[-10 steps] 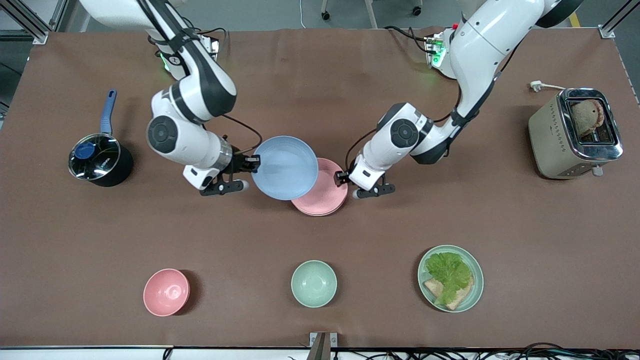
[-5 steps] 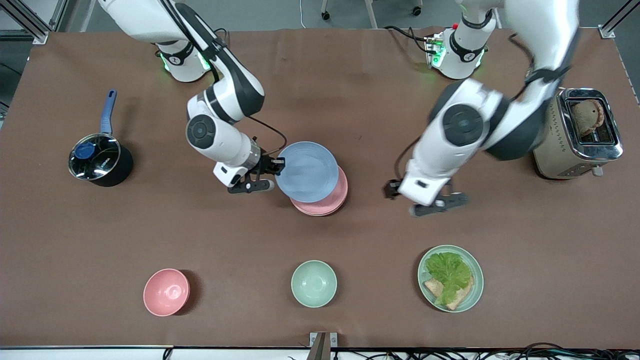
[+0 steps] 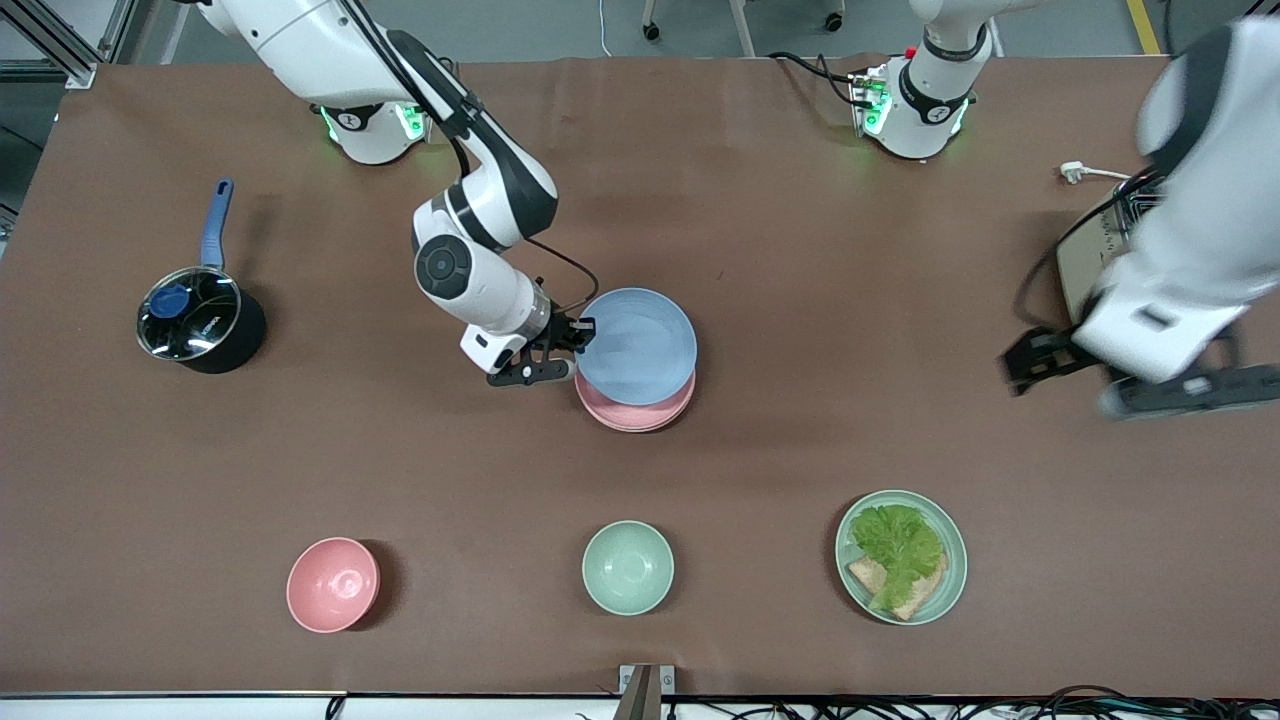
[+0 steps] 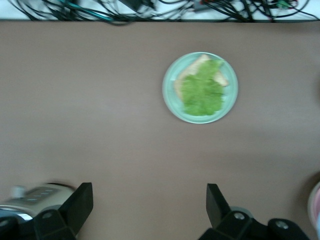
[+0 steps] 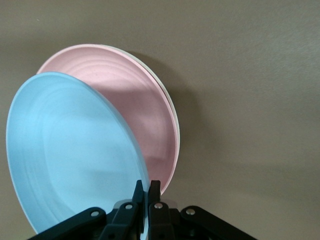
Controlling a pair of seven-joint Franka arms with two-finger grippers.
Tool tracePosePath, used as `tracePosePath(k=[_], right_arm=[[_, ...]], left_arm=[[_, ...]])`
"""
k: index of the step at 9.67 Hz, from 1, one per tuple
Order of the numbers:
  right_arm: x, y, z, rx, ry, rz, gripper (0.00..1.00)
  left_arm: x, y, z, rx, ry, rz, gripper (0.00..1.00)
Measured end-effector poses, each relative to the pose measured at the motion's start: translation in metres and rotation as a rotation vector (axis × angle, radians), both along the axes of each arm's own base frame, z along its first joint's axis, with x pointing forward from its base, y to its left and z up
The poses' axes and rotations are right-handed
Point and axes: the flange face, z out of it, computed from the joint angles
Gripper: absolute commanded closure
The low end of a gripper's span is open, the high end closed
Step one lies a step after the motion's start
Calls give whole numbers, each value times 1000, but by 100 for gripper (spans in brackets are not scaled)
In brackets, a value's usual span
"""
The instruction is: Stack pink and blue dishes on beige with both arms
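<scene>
- Fingers of the right end effector (image 3: pixel 577 337) pinch the blue plate's (image 3: pixel 637 346) rim, holding it tilted over the pink plate (image 3: pixel 630 415), which lies on the beige plate (image 5: pixel 169 97).
- Plates look light, stiff, smooth; an edge grip suits them.
- Left end effector (image 4: pixel 150 205) hangs spread apart, near the toaster (image 4: pixel 30 196).

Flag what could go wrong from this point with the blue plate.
The right pincer grips the blue plate by its rim, tilted above the pink plate; released like this, it may drop unevenly and slide off-centre. It sits offset from the pink plate, so the stack may end up misaligned. The left pincer, open near the toaster, poses no evident risk.
</scene>
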Motion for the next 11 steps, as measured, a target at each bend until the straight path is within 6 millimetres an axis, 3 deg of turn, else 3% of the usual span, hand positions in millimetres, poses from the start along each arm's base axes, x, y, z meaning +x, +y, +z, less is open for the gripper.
tracePosePath(k=[1,2,3,5,6,7,9,10,11], right_arm=[[-1,2,-5,-1,2,1,93],[-2,3,-9,-2,5,3,62],[-4,4,-13,-4,12,3,1],[2,1,-10,-2,7,-10,0],[12,-3,1,6,-9,-35,0],[27,-12,25,16,-23,-56,0],[54,-42,99,26,-80,-85,0],[61,-67,138,-12,-130,-82,0],[68,-104,178,-84,-173,-87,0]], left_arm=[[-11,25,19,-9,13,-28,0],[-23,40,34,-24,26,-40,0],[-34,43,47,-36,34,-41,0],[-54,37,69,-42,30,-36,0],[-62,32,74,-41,32,-38,0],[-67,30,74,-41,41,-38,0],[-69,29,71,-43,60,-38,0],[-71,28,70,-44,69,-39,0],[-74,27,70,-40,80,-37,0]])
